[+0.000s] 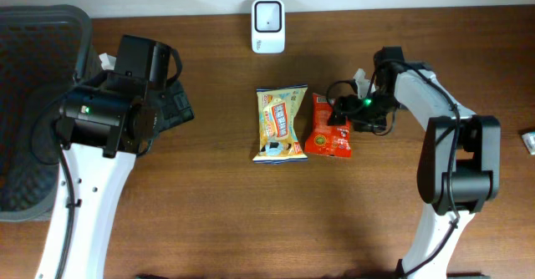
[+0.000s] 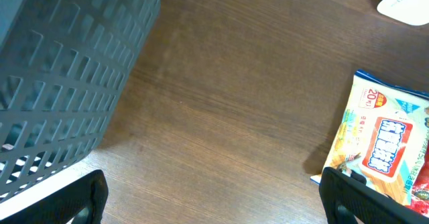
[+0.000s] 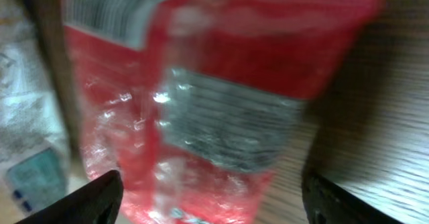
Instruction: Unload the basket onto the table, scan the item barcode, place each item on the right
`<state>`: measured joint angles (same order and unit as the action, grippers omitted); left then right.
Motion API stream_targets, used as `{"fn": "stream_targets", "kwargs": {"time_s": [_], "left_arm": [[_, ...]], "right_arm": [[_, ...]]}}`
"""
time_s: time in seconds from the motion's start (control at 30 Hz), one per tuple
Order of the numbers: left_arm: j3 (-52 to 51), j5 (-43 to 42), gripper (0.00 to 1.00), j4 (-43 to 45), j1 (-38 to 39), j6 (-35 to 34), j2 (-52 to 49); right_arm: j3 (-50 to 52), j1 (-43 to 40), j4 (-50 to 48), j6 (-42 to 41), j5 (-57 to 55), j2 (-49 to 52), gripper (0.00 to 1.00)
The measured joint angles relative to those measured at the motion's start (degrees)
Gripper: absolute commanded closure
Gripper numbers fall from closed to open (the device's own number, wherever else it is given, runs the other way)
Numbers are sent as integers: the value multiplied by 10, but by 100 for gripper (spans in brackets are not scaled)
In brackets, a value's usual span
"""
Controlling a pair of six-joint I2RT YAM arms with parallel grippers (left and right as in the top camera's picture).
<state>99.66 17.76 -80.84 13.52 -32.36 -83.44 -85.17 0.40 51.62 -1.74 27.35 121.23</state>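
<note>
Badly blurred — red packet [image 3: 114, 83], label [image 3: 228, 127] unreadable.

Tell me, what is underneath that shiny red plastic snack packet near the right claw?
Only the brown wooden table shows around the shiny red plastic snack packet, which lies beside a yellow snack packet. Whatever sits directly beneath it is covered.

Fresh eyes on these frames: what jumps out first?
Two snack packets lie side by side mid-table, a yellow packet and a red packet, with the right gripper at the red one's top end, jaws apart. A white scanner stands at the top edge of the overhead view, and a grey basket fills the left side.
</note>
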Motion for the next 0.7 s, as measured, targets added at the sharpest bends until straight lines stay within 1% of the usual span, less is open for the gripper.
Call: {"fn": "stream_targets", "kwargs": {"time_s": [0.03, 0.07, 0.1, 0.13, 0.17, 0.2, 0.27, 0.33, 0.4, 0.47, 0.5, 0.57, 0.6, 0.63, 0.7], "left_arm": [[0, 0, 1, 0, 0, 0, 0], [0, 0, 1, 0, 0, 0, 0], [0, 0, 1, 0, 0, 0, 0], [0, 0, 1, 0, 0, 0, 0], [0, 0, 1, 0, 0, 0, 0], [0, 0, 1, 0, 0, 0, 0], [0, 0, 1, 0, 0, 0, 0], [0, 0, 1, 0, 0, 0, 0], [0, 0, 1, 0, 0, 0, 0], [0, 0, 1, -1, 0, 0, 0], [0, 0, 1, 0, 0, 0, 0], [0, 0, 1, 0, 0, 0, 0], [0, 0, 1, 0, 0, 0, 0], [0, 0, 1, 0, 0, 0, 0], [0, 0, 1, 0, 0, 0, 0]], "right_arm": [[13, 0, -21, -1, 22, -3, 41], [21, 0, -36, -1, 38, -3, 67], [29, 0, -42, -3, 50, -3, 76], [32, 0, -44, -2, 53, -3, 89], [33, 0, -43, -3, 62, -3, 94], [32, 0, -42, -3, 66, -3, 96], [16, -1, -28, -4, 78, -2, 96], [-19, -1, 22, -5, 63, 2, 96], [-83, -1, 85, -7, 20, 9, 96], [-173, 0, 161, -21, -70, 12, 96], [-217, 1, 197, -42, -132, 12, 96], [-270, 4, 243, -86, -237, 12, 96], [-285, 8, 258, -115, -297, 12, 96], [-288, 17, 271, -155, -380, 12, 96], [-284, 33, 280, -198, -466, 12, 96]]}}
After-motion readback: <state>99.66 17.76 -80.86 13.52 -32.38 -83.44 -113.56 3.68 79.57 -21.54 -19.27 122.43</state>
